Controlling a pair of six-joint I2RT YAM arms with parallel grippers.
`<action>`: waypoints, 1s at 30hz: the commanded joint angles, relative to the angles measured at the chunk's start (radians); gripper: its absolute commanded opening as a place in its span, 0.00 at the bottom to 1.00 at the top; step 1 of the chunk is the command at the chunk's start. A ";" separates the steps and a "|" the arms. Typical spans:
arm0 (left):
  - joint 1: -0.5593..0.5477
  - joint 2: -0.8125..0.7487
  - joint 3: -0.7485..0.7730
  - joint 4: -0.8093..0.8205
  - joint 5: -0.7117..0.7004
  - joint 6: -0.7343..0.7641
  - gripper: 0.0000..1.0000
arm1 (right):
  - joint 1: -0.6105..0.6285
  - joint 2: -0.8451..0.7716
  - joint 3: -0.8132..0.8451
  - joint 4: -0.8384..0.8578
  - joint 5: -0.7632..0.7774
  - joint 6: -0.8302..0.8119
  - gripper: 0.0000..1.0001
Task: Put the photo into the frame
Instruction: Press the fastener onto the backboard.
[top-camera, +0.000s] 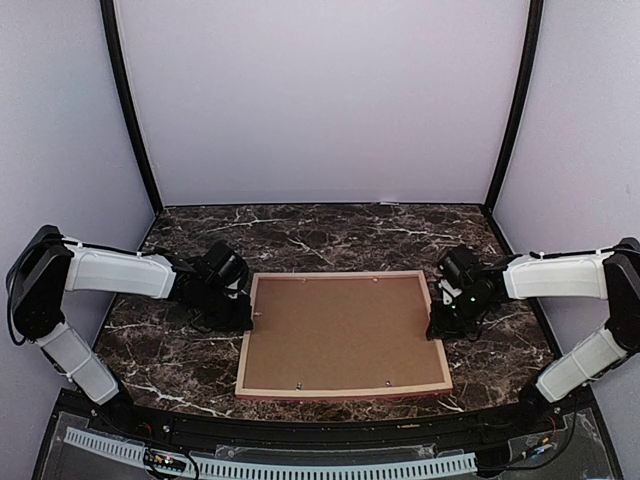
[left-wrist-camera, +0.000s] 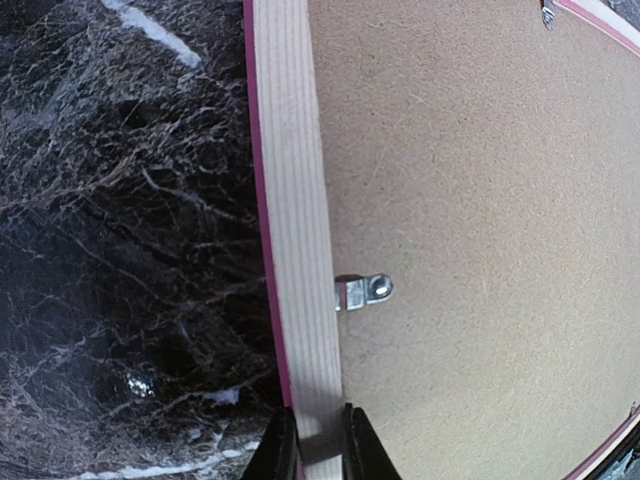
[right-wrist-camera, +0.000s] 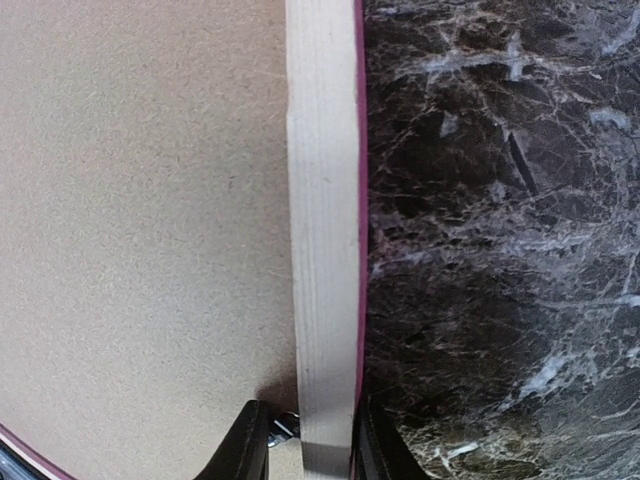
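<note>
Top external: shows frame (top-camera: 340, 391) face-down on table (top-camera: 300, 235), backing board (top-camera: 345, 330) filling it. Finds no photo in view, so cannot place it.

Left wrist: shows left gripper (left-wrist-camera: 320, 440) pinching left rail near turn clip (left-wrist-camera: 365, 291). Risks racking the thin rail if lifted one-sided.

Right wrist: shows right gripper (right-wrist-camera: 312, 440) straddling right rail; cannot tell whether clamped. Risks a slip and a loosened board if raised before biting.

Top external: high behind the near edge, facing down and far over the whole table (top-camera: 200, 240).
Left wrist: close above the frame (left-wrist-camera: 295, 200), left rail, facing down.
Right wrist: close above right rail.
Shared: both rails, backing board (top-camera: 340, 335).
</note>
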 joint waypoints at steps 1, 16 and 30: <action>-0.004 -0.005 -0.020 -0.011 0.015 0.021 0.13 | 0.000 0.021 0.004 0.035 0.004 -0.003 0.24; -0.004 -0.010 -0.021 -0.012 0.014 0.022 0.13 | -0.043 0.033 -0.021 0.074 -0.050 0.007 0.17; -0.005 -0.015 -0.028 -0.013 0.014 0.022 0.13 | -0.107 0.063 -0.092 0.173 -0.132 0.031 0.21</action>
